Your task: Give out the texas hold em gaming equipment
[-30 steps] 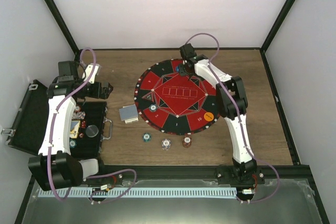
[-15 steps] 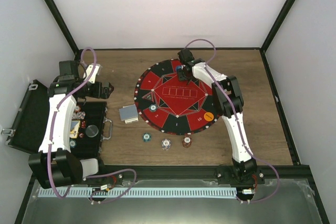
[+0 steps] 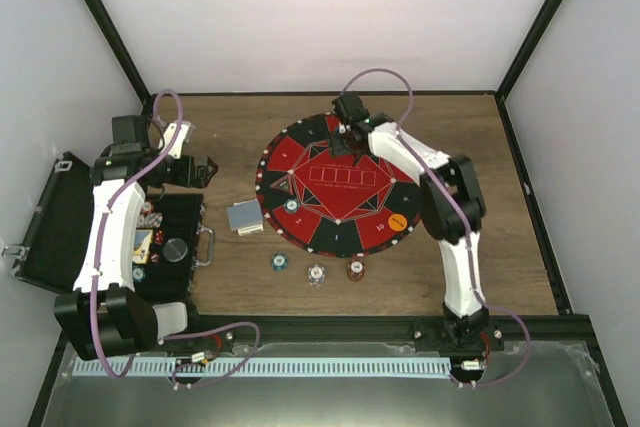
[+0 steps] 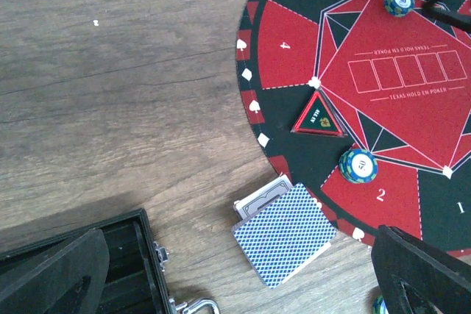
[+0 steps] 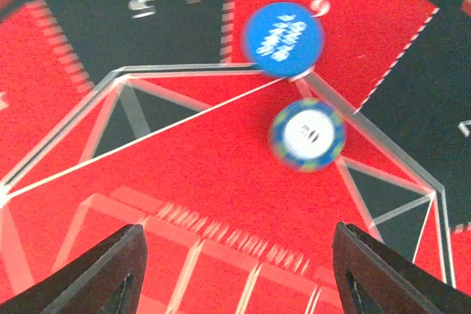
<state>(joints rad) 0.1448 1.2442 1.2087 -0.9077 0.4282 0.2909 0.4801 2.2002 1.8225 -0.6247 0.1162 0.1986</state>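
Poker chips are only partly dealt out. On the round mat you have one chip near the far edge, just beside the blue disc. Another sits toward the near left edge, and the orange disc is at the near right edge. Three chips lie off the mat along the front of the desk. The cards lie stacked by the mat's left edge, undealt. More chips sit in the case at the desk's left edge. Your right claw is spread and empty behind the far chip, and the left claw hangs wide, empty.
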